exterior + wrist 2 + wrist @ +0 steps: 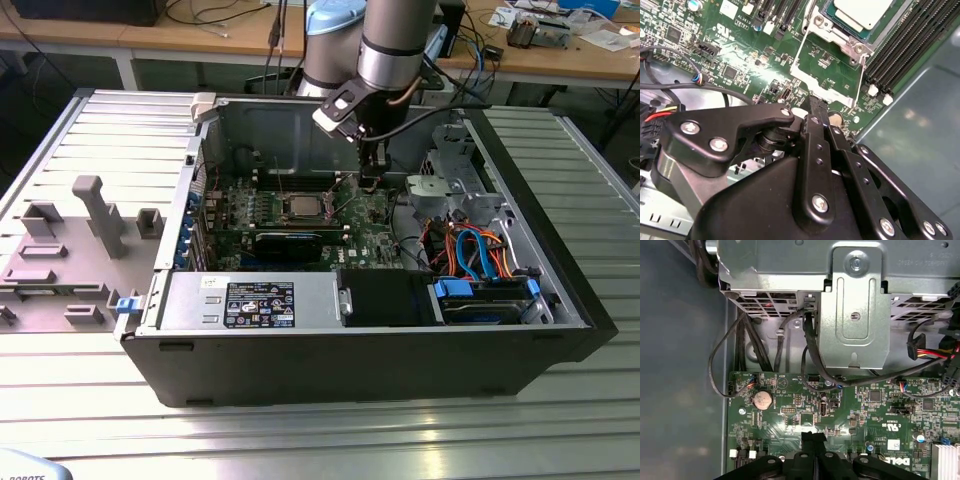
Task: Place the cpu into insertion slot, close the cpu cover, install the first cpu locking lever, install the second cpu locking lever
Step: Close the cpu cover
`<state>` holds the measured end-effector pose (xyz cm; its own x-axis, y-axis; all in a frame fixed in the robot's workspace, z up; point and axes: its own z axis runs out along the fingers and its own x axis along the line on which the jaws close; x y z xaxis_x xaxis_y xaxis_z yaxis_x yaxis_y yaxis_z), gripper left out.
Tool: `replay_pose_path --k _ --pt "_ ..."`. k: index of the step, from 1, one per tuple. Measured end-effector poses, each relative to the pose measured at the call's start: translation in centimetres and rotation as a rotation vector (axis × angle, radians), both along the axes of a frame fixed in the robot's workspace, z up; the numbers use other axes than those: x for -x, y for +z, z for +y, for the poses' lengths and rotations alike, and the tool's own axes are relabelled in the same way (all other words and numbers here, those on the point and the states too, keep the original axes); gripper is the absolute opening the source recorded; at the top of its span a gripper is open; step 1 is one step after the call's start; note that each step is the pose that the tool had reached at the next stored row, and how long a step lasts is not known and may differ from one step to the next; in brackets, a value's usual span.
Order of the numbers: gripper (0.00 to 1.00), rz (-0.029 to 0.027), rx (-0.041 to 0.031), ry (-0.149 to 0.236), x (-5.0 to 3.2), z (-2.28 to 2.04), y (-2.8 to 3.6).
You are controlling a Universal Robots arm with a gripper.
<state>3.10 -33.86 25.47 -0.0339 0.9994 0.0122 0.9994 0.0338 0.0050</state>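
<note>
The cpu (860,11), with its dull silver top, lies in the insertion slot (824,11) on the green motherboard; the exterior view shows the cpu (304,207) mid-board inside the open computer case. The cpu cover (799,56), a thin silver frame, is swung open off the slot, and green board shows through its window. A thin wire lever (862,75) runs along one side of the cover. My gripper (815,106) is shut with nothing seen between its black fingers, its tip right at the open cover's outer edge. In the exterior view the gripper (370,180) hangs to the right of the slot. The gripper (813,436) hovers low over the board.
A metal drive cage (855,305) with black cables stands close beyond the gripper. Black memory slots (905,45) flank the socket, and a long black card (290,243) lies in front of it. A coin battery (761,399) sits on the board. A grey fixture (90,215) stands outside the case.
</note>
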Motion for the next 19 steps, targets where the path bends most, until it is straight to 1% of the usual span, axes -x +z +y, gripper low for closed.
replay_pose_path --k 1,4,8,10,12,15,16,17,19 --pt "0.11 0.0003 -0.0007 0.001 0.00 0.01 -0.22" --pt "0.11 0.0007 -0.0001 0.002 0.00 0.00 -0.25" --pt "0.11 0.0019 -0.0036 0.004 0.12 0.02 -0.28" --pt "0.11 0.0026 -0.0059 0.004 0.36 0.00 -0.27" --pt "0.11 0.0027 -0.0076 0.004 0.78 0.00 -0.27" --pt "0.11 0.0027 -0.0078 0.004 0.81 0.01 -0.26" --pt "0.11 0.0027 -0.0108 0.004 1.01 0.01 -0.26" --pt "0.11 0.0027 -0.0109 0.004 1.21 0.01 -0.26" --pt "0.11 0.0027 -0.0109 0.004 1.23 0.00 -0.26"
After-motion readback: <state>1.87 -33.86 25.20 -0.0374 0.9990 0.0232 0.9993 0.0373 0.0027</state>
